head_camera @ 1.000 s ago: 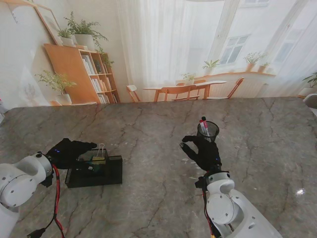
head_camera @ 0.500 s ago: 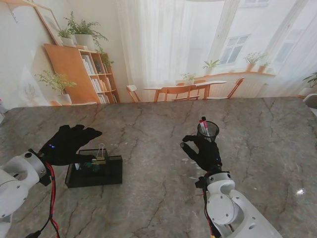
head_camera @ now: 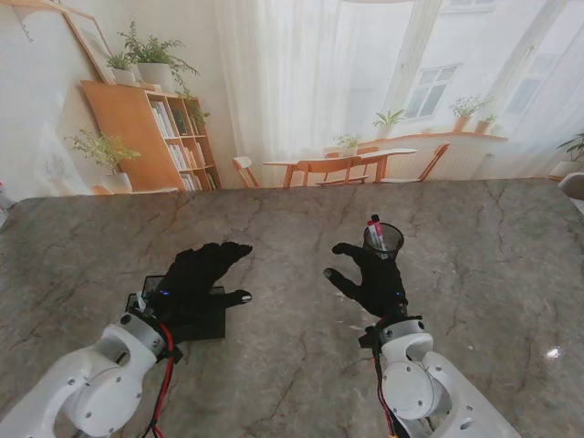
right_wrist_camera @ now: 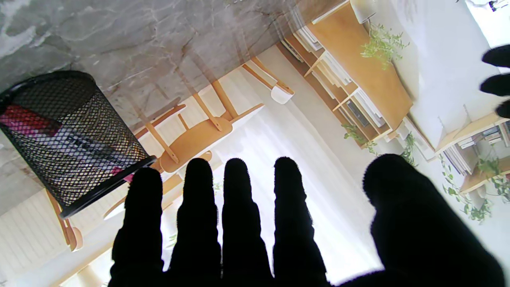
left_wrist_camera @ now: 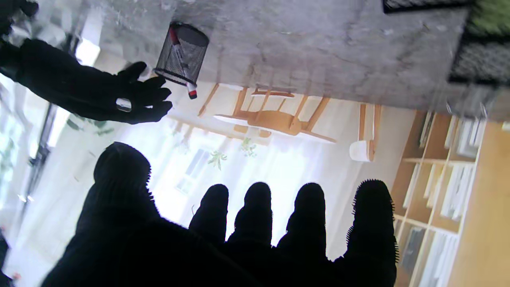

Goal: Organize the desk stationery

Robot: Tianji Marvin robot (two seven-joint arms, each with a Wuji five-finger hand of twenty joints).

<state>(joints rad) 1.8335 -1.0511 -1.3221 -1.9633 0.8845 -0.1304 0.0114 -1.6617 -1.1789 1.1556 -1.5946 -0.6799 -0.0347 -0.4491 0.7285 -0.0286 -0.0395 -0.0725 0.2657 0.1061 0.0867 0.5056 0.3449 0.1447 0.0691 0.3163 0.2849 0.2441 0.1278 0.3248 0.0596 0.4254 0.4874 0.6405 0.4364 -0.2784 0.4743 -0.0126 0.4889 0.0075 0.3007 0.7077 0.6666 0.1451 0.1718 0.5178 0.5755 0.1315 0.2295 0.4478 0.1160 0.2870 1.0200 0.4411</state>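
Both robot hands, left (head_camera: 203, 274) and right (head_camera: 370, 276), hover spread and empty over grey marble table (head_camera: 292, 365).

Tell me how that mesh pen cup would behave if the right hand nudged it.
The mesh pen cup looks light, being open wire mesh, so it would probably slide. It stands tall and narrow with pens sticking out, so a high push from the right hand might tip it.

left hand (head_camera: 199, 276): swung right, from left of tray (head_camera: 215, 321) to over it, fingers spread, empty
tray: now mostly hidden; clip no longer in view
right hand (head_camera: 370, 276): fingers opened slightly
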